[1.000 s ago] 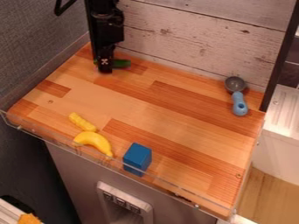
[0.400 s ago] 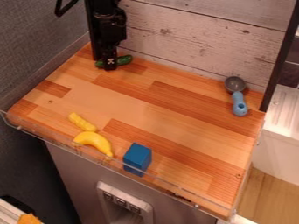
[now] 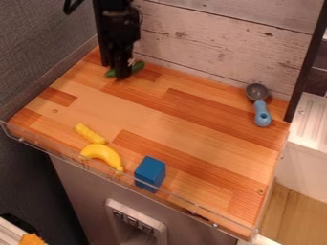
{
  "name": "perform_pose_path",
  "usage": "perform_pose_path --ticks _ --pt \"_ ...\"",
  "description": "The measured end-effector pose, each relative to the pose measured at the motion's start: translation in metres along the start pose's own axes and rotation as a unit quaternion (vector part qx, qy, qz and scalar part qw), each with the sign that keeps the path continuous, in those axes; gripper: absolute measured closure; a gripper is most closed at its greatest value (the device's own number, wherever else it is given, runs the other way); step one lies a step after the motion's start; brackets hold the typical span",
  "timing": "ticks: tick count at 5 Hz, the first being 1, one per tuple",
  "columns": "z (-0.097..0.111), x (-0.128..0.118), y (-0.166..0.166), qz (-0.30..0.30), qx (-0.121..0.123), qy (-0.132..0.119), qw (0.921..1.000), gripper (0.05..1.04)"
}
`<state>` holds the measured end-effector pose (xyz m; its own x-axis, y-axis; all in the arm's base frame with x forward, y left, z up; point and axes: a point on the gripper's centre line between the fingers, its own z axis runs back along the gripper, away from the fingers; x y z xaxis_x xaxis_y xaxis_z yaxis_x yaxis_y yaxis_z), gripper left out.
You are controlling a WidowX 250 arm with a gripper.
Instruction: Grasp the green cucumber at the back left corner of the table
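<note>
Wall (image 3: 38,43), dark gray, flanks the wooden worktop (image 3: 166,115) on the left. Near the front left, a yellow knobbly toy corn cob (image 3: 89,133) lies at a slant, its lower end just beside a curved yellow banana (image 3: 103,154) close to the clear front rail (image 3: 185,206). Farther back, the black gripper (image 3: 121,75) hangs low over the back left of the worktop, in front of a green cucumber (image 3: 138,66) that shows on both sides of it. Whether its claw is apart, together or clamped on the cucumber, I cannot tell. Right of the banana, a blue block (image 3: 149,173) stands by the rail. At the back right lies a scoop (image 3: 261,115), gray bowl toward the whitish plank backboard (image 3: 217,43), blue handle toward the front.
</note>
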<state>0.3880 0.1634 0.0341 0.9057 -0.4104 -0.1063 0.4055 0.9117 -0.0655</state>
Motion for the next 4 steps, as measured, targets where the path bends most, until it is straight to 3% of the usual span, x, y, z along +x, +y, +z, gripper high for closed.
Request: perform_pose_path --ticks 1,2,3,4 --pt "0.016 -0.007 -0.009 0.100 -0.032 0.033 0.9939 0.732" --pt "0.030 -0.012 -0.006 0.223 -0.032 0.041 0.9735 0.732" --pt "0.032 -0.014 -0.008 0.303 -0.035 0.050 0.9512 0.732" --pt "0.032 -0.014 -0.008 0.335 -0.033 0.052 0.9401 0.732"
